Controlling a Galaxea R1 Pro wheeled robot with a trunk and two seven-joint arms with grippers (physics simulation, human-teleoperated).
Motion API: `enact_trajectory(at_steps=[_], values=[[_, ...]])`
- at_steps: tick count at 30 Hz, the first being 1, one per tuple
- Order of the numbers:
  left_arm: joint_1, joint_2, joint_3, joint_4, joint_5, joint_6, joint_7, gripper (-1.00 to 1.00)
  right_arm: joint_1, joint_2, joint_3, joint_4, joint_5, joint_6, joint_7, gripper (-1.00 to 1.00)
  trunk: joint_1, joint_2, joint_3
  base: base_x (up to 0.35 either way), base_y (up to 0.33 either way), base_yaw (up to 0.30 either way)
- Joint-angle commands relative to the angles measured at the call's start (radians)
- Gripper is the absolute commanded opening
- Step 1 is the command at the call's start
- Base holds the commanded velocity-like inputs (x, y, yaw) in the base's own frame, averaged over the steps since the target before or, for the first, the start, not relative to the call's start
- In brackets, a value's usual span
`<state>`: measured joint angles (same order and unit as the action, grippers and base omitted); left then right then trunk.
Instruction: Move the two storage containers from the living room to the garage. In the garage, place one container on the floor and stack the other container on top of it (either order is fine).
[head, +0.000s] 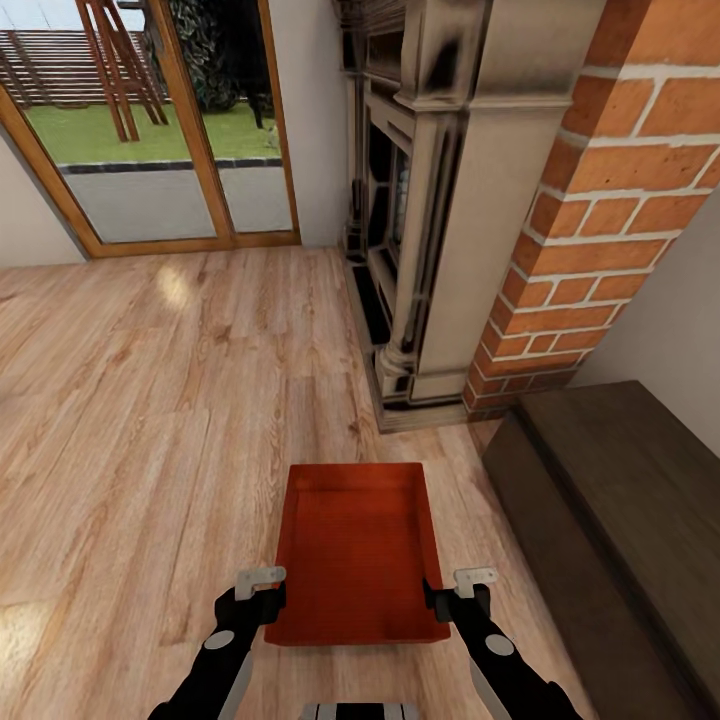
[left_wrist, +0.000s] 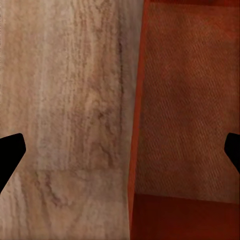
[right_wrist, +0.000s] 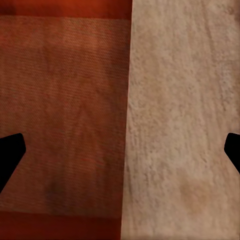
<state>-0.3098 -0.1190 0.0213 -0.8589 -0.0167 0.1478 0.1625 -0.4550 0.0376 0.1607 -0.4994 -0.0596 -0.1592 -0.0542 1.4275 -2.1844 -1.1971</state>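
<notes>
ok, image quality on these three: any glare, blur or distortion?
Head view: pale glare patch on the wood floor near the glass doors, vertical lines lean wide-angle style, storage container sharp. Left wrist view: soft, the container's wall slightly smeared, end effector fingertips plain black silhouettes. Right wrist view: equally soft floor grain.

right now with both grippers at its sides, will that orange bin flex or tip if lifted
The storage container looks rigid with thin low walls, so it probably lifts flat with little flex. It seems empty, so likely light. With the left gripper and right gripper straddling opposite side walls, tipping seems unlikely if both rise evenly.
</notes>
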Motion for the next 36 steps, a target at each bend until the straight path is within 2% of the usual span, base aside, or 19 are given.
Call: enact_trajectory(at_steps=[1, 9, 19, 23, 25, 36], values=[[0.0, -0.001, 0.002, -0.002, -0.002, 0.005, 0.001, 1.0, -0.001, -0.001, 0.007, 0.001, -0.006, -0.003, -0.006, 1.0, 0.0, 0.0, -0.001, 0.0, 0.0, 0.0], [0.0, -0.002, 0.002, -0.002, -0.002, 0.004, 0.001, 1.0, -0.001, -0.001, 0.007, 0.001, -0.006, -0.003, -0.006, 1.0, 0.027, -0.049, -0.023, 0.0, 0.0, 0.0], [0.0, -0.002, 0.002, -0.001, -0.002, 0.001, 0.001, 1.0, -0.001, -0.001, 0.005, 0.001, -0.008, -0.004, -0.005, 1.0, 0.027, -0.049, -0.023, 0.0, 0.0, 0.0], [0.0, -0.003, 0.002, 0.002, -0.003, 0.003, 0.001, 1.0, -0.001, -0.001, 0.005, 0.001, -0.008, -0.003, -0.006, 1.0, 0.042, -0.077, -0.035, 0.0, 0.0, 0.0], [0.0, -0.004, 0.001, 0.005, -0.003, 0.003, 0.001, 1.0, -0.001, -0.001, 0.005, 0.003, -0.008, -0.003, -0.005, 1.0, 0.042, -0.077, -0.035, 0.0, 0.0, 0.0], [0.0, -0.009, -0.001, 0.009, -0.006, 0.001, 0.002, 1.0, -0.001, -0.001, 0.004, 0.068, -0.008, -0.003, -0.004, 1.0, 0.042, -0.077, -0.035, 0.0, 0.0, 0.0]])
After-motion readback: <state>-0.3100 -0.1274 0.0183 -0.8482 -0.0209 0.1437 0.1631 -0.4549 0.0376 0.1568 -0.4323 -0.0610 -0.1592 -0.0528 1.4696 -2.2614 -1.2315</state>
